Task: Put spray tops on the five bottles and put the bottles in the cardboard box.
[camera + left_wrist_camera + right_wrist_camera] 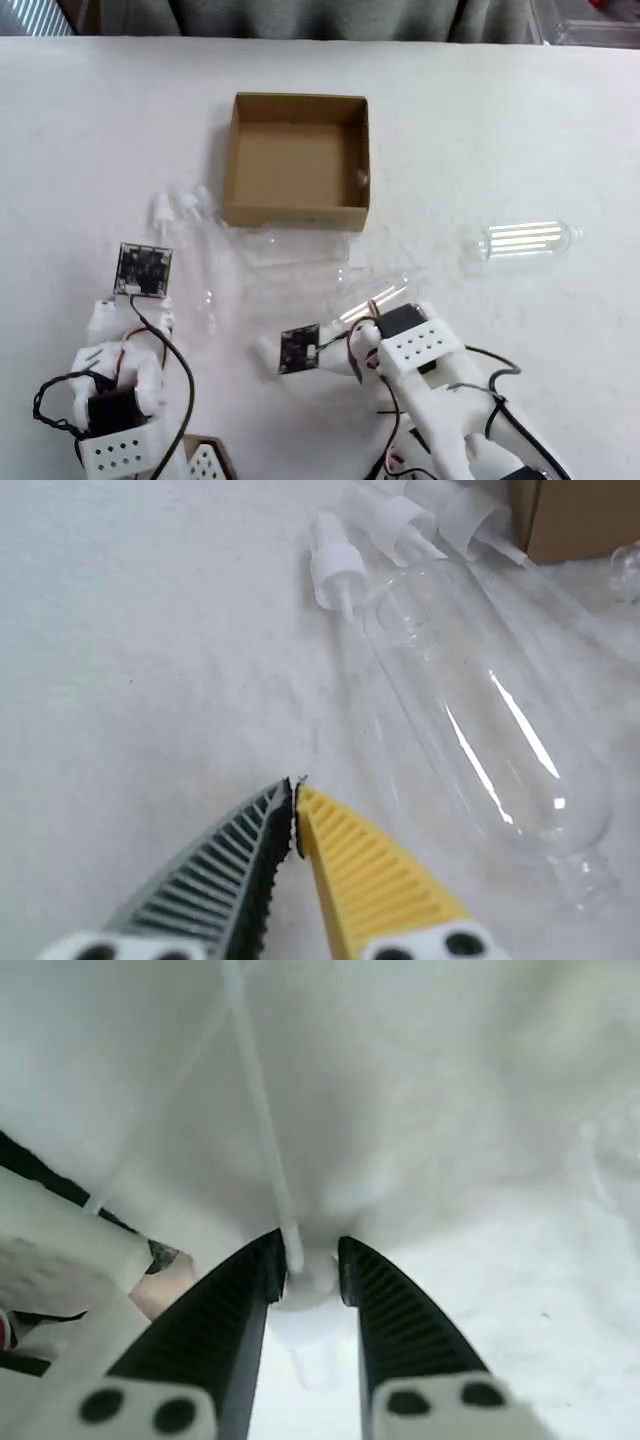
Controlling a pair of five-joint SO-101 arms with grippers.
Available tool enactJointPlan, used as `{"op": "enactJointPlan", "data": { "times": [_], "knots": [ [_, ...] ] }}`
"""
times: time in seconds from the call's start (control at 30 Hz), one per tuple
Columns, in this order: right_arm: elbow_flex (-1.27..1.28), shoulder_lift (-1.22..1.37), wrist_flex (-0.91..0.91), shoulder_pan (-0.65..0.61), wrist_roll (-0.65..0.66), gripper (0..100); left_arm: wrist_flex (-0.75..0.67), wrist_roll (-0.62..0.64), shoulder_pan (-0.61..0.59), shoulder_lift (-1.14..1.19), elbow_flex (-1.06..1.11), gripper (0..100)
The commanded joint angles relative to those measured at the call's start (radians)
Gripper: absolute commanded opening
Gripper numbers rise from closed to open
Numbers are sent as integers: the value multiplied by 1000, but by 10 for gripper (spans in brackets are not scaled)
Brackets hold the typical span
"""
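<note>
My right gripper (307, 1252) is shut on a white spray top (303, 1290), whose thin dip tube (258, 1090) runs out past the black fingers over the white table. In the high view this arm (420, 350) sits low at centre right, beside a clear bottle (372, 298). My left gripper (295, 786) rests shut and holds nothing, its grey and yellow tips on the table short of a clear bottle (480, 710) lying on its side. Three white spray tops (335, 570) lie past that bottle near the cardboard box (300, 160), which stands open.
Another clear bottle (525, 240) lies alone at the right. More clear bottles (290, 250) lie in front of the box. The left arm (120, 400) is at the bottom left. Part of it shows close by in the right wrist view.
</note>
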Motion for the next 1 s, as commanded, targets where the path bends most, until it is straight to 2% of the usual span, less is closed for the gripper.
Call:
{"op": "enactJointPlan", "data": {
  "times": [0.0,0.13,0.27,0.63,0.83,0.97],
  "knots": [
    [-3,-5,-25,36,-43,15,-21,-6,-8,-13,-3,20],
    [-17,-5,-116,105,-95,16,-21,-6,-8,-13,-3,20],
    [-107,-5,-88,234,-112,16,-21,-6,-8,-13,-3,20],
    [-425,4,147,673,238,16,-21,-6,-8,-13,-3,20],
    [-431,4,85,863,460,16,-21,-6,-8,-13,-3,20],
    [-405,5,-19,941,491,17,-21,-6,-8,-13,-3,20]
  ]
}}
